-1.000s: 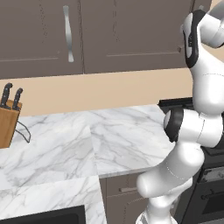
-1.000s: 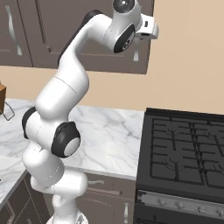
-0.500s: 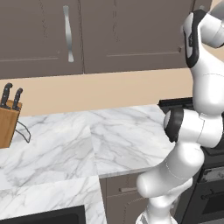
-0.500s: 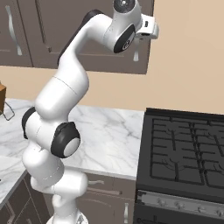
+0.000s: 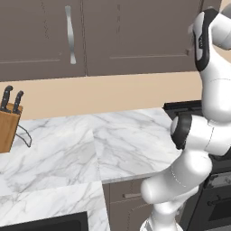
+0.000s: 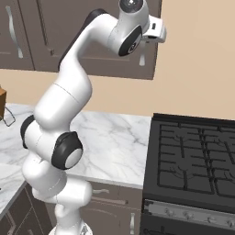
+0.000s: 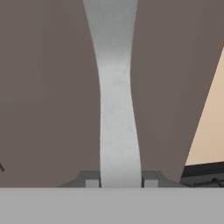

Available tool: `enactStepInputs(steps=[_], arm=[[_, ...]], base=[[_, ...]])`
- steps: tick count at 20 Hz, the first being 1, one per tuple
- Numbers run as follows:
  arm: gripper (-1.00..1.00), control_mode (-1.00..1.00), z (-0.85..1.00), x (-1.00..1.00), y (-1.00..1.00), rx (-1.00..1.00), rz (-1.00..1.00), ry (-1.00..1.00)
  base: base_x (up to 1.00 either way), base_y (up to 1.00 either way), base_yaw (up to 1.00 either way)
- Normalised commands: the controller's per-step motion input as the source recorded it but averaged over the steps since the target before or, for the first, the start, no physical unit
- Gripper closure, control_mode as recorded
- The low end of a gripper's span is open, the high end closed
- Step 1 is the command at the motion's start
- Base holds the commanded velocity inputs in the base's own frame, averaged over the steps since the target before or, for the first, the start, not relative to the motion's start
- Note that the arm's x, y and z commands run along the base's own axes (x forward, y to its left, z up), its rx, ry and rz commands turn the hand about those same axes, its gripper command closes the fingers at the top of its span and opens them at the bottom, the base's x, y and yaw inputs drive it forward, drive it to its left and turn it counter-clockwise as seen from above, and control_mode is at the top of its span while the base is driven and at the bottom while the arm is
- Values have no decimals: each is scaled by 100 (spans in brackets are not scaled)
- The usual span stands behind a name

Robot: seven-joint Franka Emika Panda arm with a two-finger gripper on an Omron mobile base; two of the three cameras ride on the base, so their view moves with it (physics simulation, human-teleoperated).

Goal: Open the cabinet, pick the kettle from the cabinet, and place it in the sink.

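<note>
While no writing was legible | jaws pinched the silver handle [image 7: 116, 109] | cabinet [image 7: 48, 87] door was shut.

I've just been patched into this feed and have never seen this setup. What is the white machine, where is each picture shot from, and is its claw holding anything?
The white machine is a jointed robot arm on a mobile base in a rendered kitchen. Two pictures come from cameras on that base, behind the arm to its left and right. The third looks along the claw itself.

The marble counter carries a wooden knife block; a black stove sits beside the counter. The wall cabinet doors are closed.

In the hand picture, the claw's two tips sit on either side of a long curved silver handle on the cabinet door, so it appears closed on that handle. No kettle is in sight.
</note>
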Motion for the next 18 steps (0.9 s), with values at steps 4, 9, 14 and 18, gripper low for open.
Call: enactStepInputs(steps=[4, 9, 14, 18], arm=[[100, -100, -9, -19, 27, 3, 0, 0], [100, -100, -8, -26, 29, 0, 0, 0], [100, -100, -5, -31, 26, 0, 0, 0], [100, -100, -4, -33, 25, 0, 0, 0]], base=[[0, 0, 0], [0, 0, 0], [0, 0, 0], [0, 0, 0]])
